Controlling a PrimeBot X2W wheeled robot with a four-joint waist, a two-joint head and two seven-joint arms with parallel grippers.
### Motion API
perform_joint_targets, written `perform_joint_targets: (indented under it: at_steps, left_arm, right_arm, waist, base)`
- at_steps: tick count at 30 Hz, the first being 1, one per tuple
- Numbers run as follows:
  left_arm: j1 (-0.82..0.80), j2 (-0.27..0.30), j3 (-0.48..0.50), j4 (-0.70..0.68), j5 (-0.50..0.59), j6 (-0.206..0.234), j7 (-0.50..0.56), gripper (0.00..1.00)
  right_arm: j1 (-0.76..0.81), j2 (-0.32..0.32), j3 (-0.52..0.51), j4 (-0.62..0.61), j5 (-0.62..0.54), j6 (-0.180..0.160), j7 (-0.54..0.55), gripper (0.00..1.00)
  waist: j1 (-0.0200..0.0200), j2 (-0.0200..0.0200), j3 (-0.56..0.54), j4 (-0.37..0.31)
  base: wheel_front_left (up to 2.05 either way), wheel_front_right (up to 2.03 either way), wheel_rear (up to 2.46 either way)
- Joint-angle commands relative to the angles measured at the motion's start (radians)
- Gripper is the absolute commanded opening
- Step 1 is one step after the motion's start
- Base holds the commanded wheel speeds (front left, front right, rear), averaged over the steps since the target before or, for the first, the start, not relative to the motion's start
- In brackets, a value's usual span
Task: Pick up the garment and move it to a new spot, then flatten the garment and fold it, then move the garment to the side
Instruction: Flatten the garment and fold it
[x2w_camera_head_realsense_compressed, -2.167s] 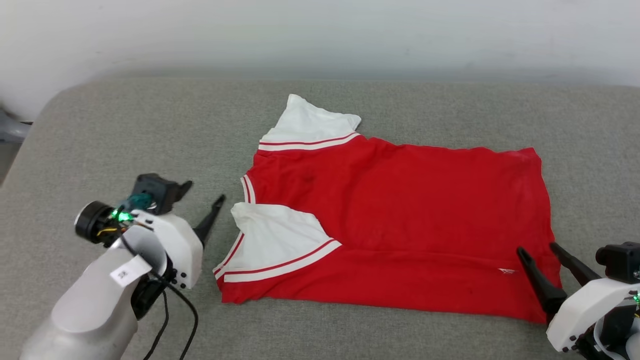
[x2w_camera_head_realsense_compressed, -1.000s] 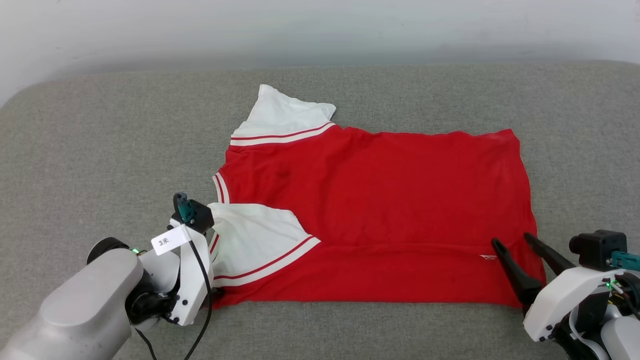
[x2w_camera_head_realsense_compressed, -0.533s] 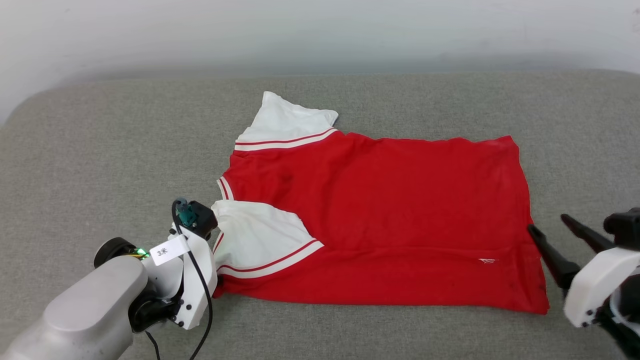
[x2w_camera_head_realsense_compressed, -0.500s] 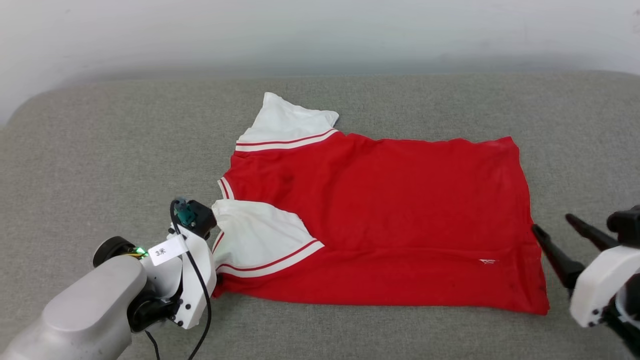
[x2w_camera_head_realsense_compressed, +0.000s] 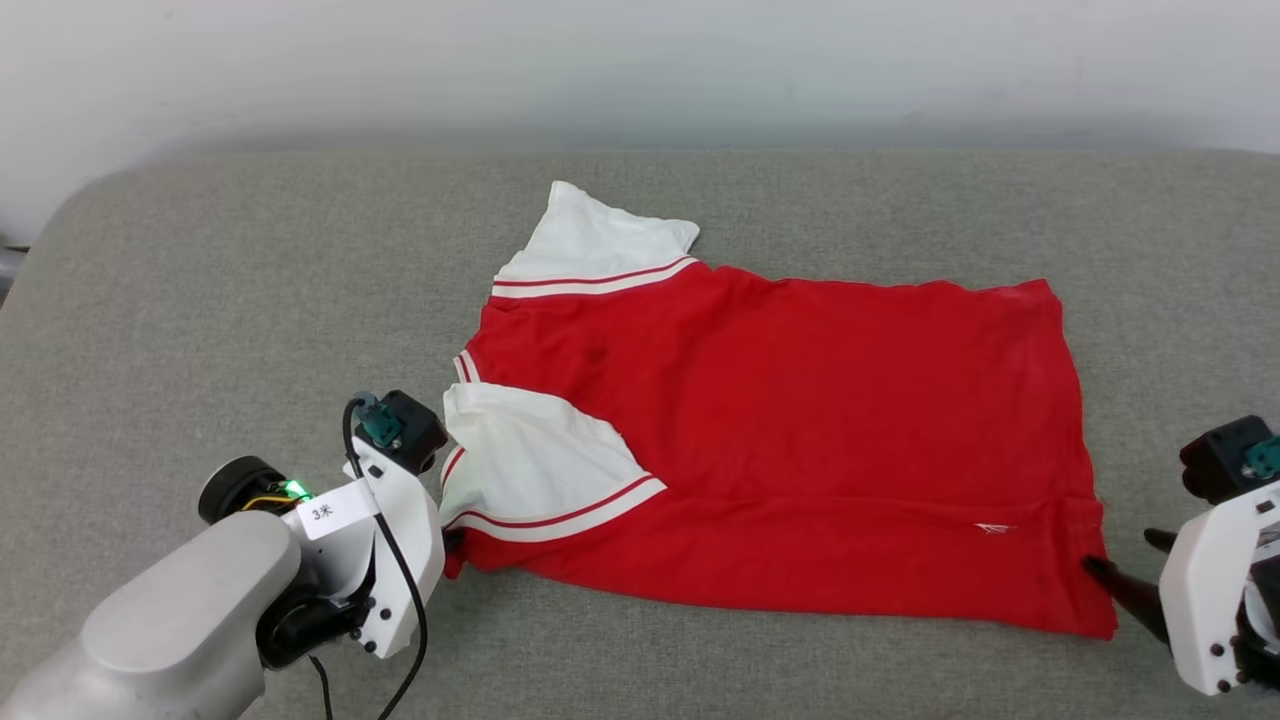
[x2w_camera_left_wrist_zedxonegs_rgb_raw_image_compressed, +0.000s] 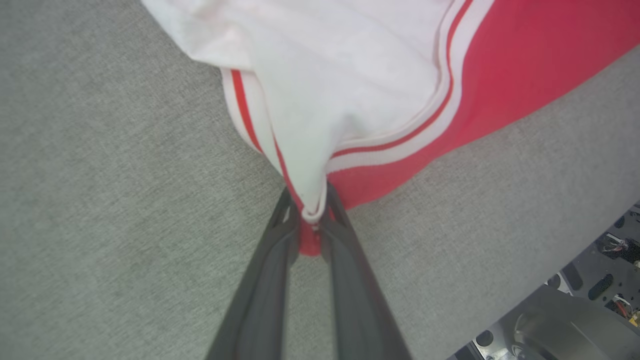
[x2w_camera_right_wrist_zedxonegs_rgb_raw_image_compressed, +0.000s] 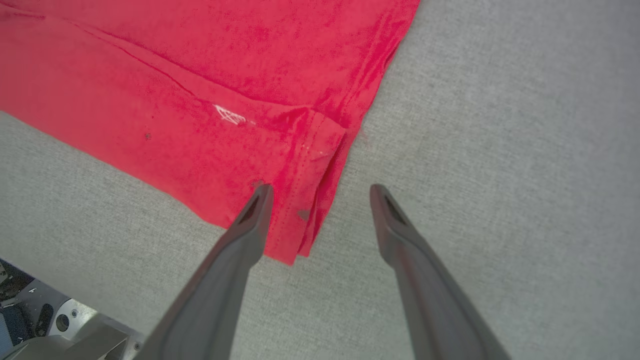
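The garment (x2w_camera_head_realsense_compressed: 800, 430) lies spread on the grey cushion, plain red side up, white sleeves at the left. The near sleeve (x2w_camera_head_realsense_compressed: 530, 470) is folded in over the body. My left gripper (x2w_camera_head_realsense_compressed: 452, 545) is at the garment's near left corner. In the left wrist view that gripper (x2w_camera_left_wrist_zedxonegs_rgb_raw_image_compressed: 310, 220) is shut on the sleeve's striped edge and the red cloth (x2w_camera_left_wrist_zedxonegs_rgb_raw_image_compressed: 500, 75) under it. My right gripper (x2w_camera_head_realsense_compressed: 1122, 552) is open at the near right hem corner. In the right wrist view it (x2w_camera_right_wrist_zedxonegs_rgb_raw_image_compressed: 320, 192) straddles the hem corner (x2w_camera_right_wrist_zedxonegs_rgb_raw_image_compressed: 300, 220), one fingertip over red cloth, the other over bare cushion.
The grey cushion (x2w_camera_head_realsense_compressed: 250, 300) stretches wide to the left and behind the garment, ending at a pale wall (x2w_camera_head_realsense_compressed: 640, 60). Its near edge shows in both wrist views, with the robot's base (x2w_camera_left_wrist_zedxonegs_rgb_raw_image_compressed: 565, 330) below it.
My left gripper has shut on the garment's near left corner. My right gripper swung out past the hem, then dropped to the near right corner. The head camera has shifted slightly.
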Motion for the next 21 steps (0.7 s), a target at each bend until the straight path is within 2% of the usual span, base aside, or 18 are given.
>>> perform_joint_targets:
  at_steps: [1,14,15,16,17,21]
  left_arm:
    - [0.001,-0.003,-0.001,-0.006,0.007,0.004,-0.006,0.0]
    - [-0.002,-0.01,-0.006,-0.01,0.014,0.009,-0.027,0.0]
    - [0.003,-0.008,-0.006,-0.008,0.012,0.009,-0.027,0.0]
    - [0.009,-0.006,-0.006,-0.007,0.008,0.009,-0.029,0.0]
    - [0.014,-0.004,-0.006,-0.005,0.005,0.008,-0.03,0.0]
    - [0.033,0.003,-0.008,0.0,-0.007,0.007,-0.034,0.0]
  right_arm:
    - [-0.018,0.017,0.007,0.019,0.001,-0.001,0.006,1.0]
    - [-0.016,0.117,0.123,0.25,0.007,-0.001,-0.026,1.0]
    - [-0.017,0.119,0.131,0.26,0.01,-0.001,-0.033,0.86]
    - [-0.021,0.121,0.136,0.266,0.016,-0.001,-0.046,0.27]
    - [-0.027,0.118,0.143,0.269,0.018,-0.001,-0.057,0.0]
    - [-0.059,0.096,0.156,0.266,0.025,-0.001,-0.103,0.0]
  waist:
    - [0.0,-0.0001,0.008,0.006]
    - [0.0,-0.0001,0.041,0.015]
    - [0.0,-0.0001,0.04,0.013]
    - [0.0,-0.0001,0.039,0.01]
    - [0.0,-0.0001,0.037,0.008]
    - [0.0,-0.0001,0.016,-0.001]
  base:
    - [0.0,0.0,0.0]
    - [0.0,0.0,0.0]
    - [0.0,0.0,0.0]
    - [0.0,0.0,0.0]
    - [0.0,0.0,0.0]
    - [0.0,0.0,0.0]
